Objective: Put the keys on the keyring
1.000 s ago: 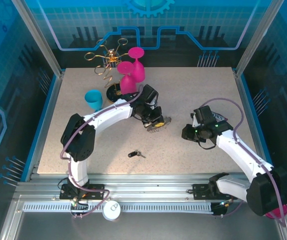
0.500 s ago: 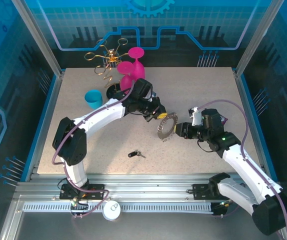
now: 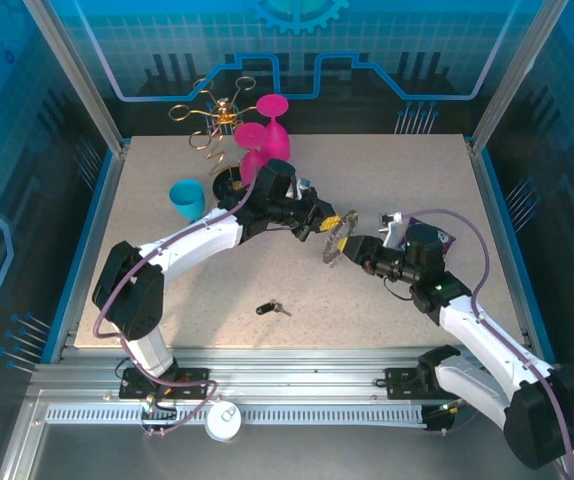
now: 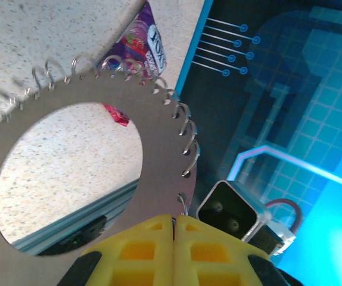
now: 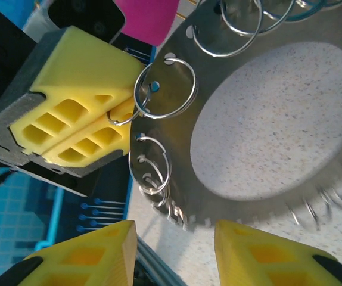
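Item: keyring (image 3: 335, 247), a dark flat disc with a wide round hole, its rim fringed with small silvery wire loops.
Location of keyring: raised off the table (image 3: 407, 170) near the middle, standing roughly on edge between my two arms.
Left gripper (image 4: 174, 225): yellow pads pressed together on the rim of the disc, which hangs from that pinch alone.
Right gripper (image 5: 174, 253): jaws set wide apart and gripping nothing. The lower rim of the disc sits just ahead of the gap, and I see no contact.
Keys (image 3: 273, 309): a black head with short silvery blades, lying flat on the table nearer the front edge and well apart from both grippers and from the disc.
Loops: the right wrist view shows several at close range, all bare, with none carrying a key.
Done, in my judgement: the ring is lifted and presented.
Left to do, in my judgement: settle the ring, collect the keys and thread them onto a loop, so the main part of the job is not yet begun.
Bystanders: pink goblets (image 3: 263, 150), teal cup (image 3: 187, 197), gold wire rack (image 3: 210, 120) and a purple pouch (image 4: 140, 50), none of them involved.
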Robot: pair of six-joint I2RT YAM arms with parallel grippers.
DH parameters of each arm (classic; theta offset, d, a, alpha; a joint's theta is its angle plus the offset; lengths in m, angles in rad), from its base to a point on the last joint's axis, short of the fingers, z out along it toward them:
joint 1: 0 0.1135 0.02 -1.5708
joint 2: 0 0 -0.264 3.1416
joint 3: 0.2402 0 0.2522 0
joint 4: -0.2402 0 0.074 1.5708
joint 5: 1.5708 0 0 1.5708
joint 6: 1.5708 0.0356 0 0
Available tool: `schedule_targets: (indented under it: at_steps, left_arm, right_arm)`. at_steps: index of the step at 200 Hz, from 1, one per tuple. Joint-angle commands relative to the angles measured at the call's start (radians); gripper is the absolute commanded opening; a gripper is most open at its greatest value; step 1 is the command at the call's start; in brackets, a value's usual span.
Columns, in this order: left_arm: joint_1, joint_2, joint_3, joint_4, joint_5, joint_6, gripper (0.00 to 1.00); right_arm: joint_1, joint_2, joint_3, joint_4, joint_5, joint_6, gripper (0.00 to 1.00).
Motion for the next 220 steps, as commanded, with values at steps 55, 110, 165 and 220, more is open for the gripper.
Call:
schedule_targets:
  at_steps: [55, 110, 165, 220]
  left_arm:
    - [0.005, -0.06, -0.021, 0.147, 0.037, -0.104, 0.0]
    - [0.003, -0.058, -0.023, 0.189, 0.038, -0.133, 0.0]
    - [0.002, -0.057, -0.021, 0.189, 0.049, -0.136, 0.0]
    - [0.003, -0.058, -0.026, 0.192, 0.047, -0.137, 0.0]
  right_arm:
    - [-0.06, -0.016, -0.05, 0.256, -0.024, 0.154, 0.42]
    - [-0.078, 0.042, -0.067, 0.403, -0.04, 0.225, 0.41]
    - [-0.096, 0.079, -0.065, 0.484, -0.052, 0.257, 0.41]
    - [-0.107, 0.108, -0.058, 0.543, -0.072, 0.292, 0.34]
